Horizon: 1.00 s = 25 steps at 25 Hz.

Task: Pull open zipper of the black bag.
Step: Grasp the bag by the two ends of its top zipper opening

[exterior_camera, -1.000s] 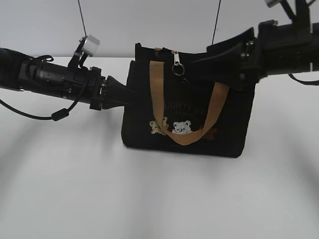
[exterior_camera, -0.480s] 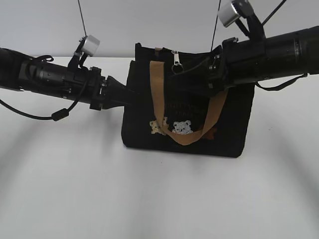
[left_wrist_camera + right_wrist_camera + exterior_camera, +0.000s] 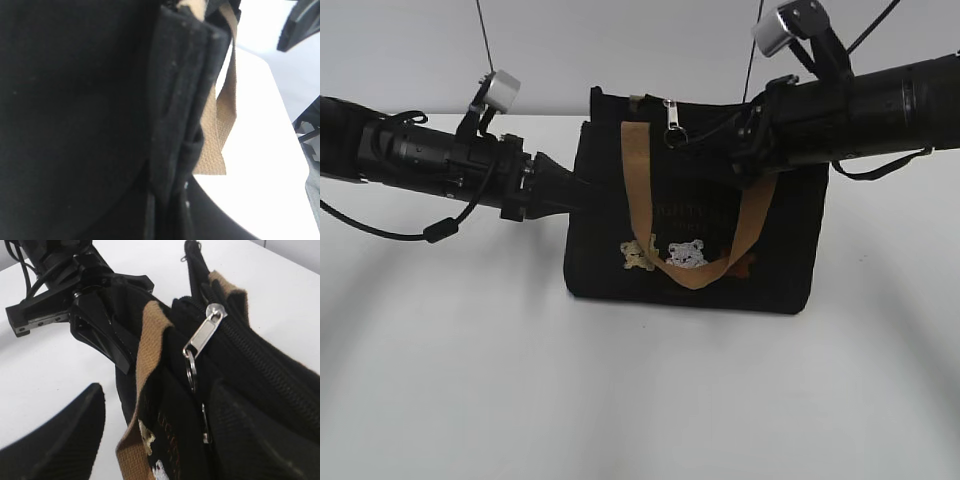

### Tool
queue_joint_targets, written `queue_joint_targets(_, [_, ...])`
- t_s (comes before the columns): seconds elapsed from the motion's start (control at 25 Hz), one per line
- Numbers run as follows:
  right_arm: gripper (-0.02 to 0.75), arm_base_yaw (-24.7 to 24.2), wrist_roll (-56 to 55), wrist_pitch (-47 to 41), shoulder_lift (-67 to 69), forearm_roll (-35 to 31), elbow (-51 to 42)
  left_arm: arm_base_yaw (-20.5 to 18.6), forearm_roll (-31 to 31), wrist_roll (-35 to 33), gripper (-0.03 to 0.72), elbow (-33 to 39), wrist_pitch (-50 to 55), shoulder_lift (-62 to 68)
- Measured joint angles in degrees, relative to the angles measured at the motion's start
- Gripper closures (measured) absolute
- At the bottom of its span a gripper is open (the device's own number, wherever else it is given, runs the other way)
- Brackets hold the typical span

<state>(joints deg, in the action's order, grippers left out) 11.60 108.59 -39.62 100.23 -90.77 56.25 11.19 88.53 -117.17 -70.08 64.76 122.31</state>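
The black bag stands upright on the white table, its tan handle hanging down the front. My left gripper is shut on the bag's left side edge; the left wrist view shows that black seam pinched between the jaws of my left gripper. The zipper's silver pull tab and key ring hang at the bag's top, also seen as the pull tab. My right gripper is open, its fingers straddling the bag's front and handle just below the ring.
White table lies all around the bag. A pale wall rises behind it. The left arm's gripper body sits close beyond the pull tab in the right wrist view.
The right arm has swung in from the right, and its gripper now reaches the bag's top by the pull tab. Its jaws have narrowed a little. The left gripper has not moved.
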Motion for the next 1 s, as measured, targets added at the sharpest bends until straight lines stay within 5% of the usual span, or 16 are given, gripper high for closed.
queue_joint_targets(0.28, [0.235, 0.07, 3.4, 0.27, 0.0, -5.79, 0.0, 0.0, 0.0, 0.18, 0.66, 0.0, -0.05, 0.0])
queue_joint_targets(1.0, [0.235, 0.24, 4.26, -2.07, 4.02, -7.75, 0.3, 0.0, -0.2, 0.2, 0.66, 0.0, -0.53, 0.0])
